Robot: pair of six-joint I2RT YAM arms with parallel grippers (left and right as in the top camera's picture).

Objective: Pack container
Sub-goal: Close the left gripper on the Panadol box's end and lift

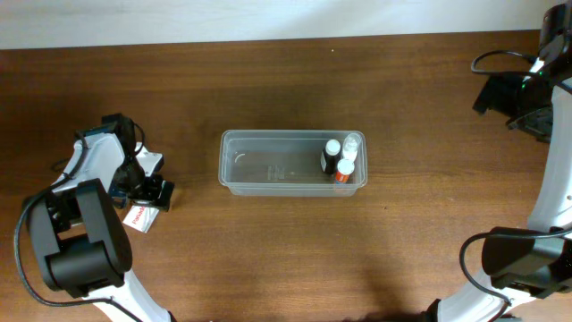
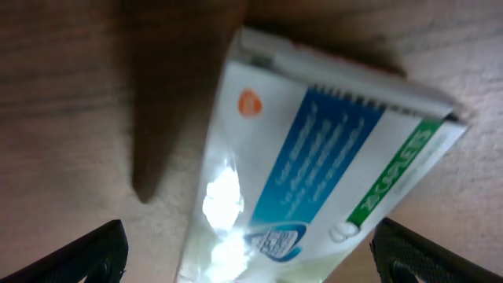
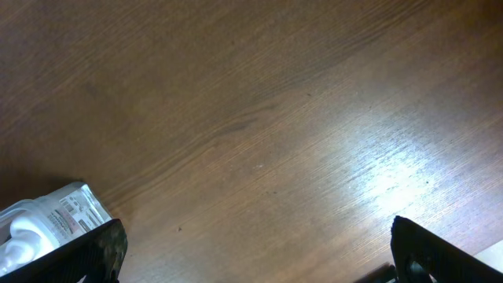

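Note:
The clear container lies at the table's middle. At its right end stand a black bottle, an orange bottle and a clear bottle, all white-capped. A small white box lies on the table at the left. In the left wrist view the box shows blue and green print. My left gripper is open low over it, and its jaws straddle the box without touching it. My right gripper is open and empty at the far right; its jaws are over bare wood.
The table is dark brown wood with a pale wall along its far edge. A clear labelled plastic piece shows at the lower left of the right wrist view; I cannot tell whether it is the container's end or a bottle.

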